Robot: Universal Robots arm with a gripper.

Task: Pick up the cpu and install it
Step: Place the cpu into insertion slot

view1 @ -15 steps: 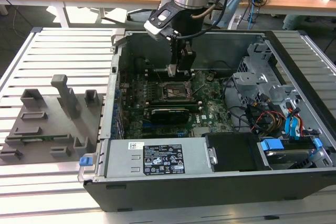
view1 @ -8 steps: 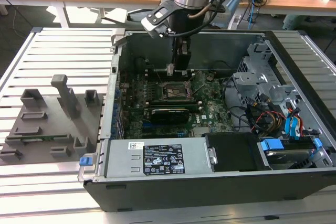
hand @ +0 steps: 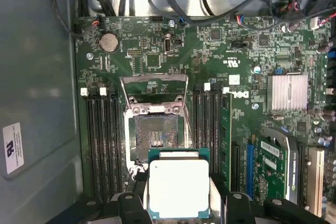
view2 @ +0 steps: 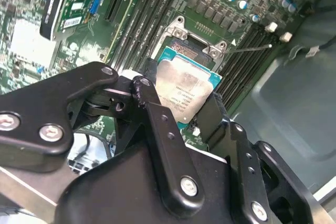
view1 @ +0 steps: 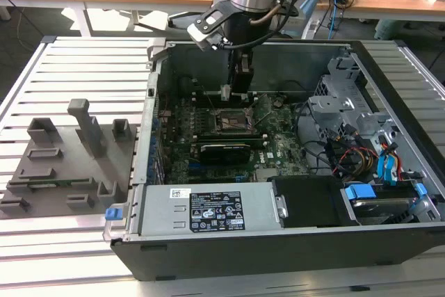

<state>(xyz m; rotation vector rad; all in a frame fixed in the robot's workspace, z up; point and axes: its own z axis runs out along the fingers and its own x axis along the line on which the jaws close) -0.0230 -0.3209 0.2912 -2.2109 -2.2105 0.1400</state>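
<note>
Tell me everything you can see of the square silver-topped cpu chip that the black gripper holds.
The cpu is a flat square chip: a smudged silver-grey metal lid with faint print, on a thin green board showing as a rim. The black gripper clamps two opposite edges. The chip hangs free above the green motherboard, beside the open black socket, not seated in it.

Nothing here can be read for sure. Faint lines of print sit on the cpu (view2: pixel 186 94) top. A printed label (view1: pixel 217 211) is on the power supply (view1: pixel 156 217), and what is probably a rating sticker (hand: pixel 12 148) is on the case wall (hand: pixel 37 77).
</note>
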